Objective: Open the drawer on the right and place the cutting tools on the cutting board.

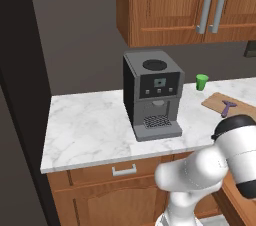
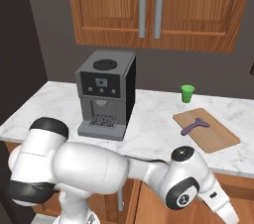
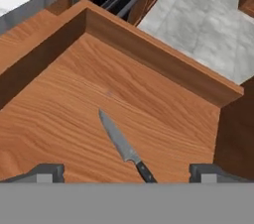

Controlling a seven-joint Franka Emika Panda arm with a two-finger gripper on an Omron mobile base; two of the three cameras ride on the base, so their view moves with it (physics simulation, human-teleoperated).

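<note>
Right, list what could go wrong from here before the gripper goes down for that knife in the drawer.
1. The knife lies flat on the drawer floor, so the open gripper may slide off the thin blade rather than pinch it.
2. The purple-handled tool already lies on the cutting board; setting the knife down carelessly could knock it off.
3. The green cup stands just behind the board and might get tipped.

Even, soft rendered light; all three views sharp.
The coffee machine (image 1: pixel 152 95) casts a faint shadow on the pale bench (image 1: pixel 85 130); the left of both base views falls dark, with no glare or edge distortion.
</note>
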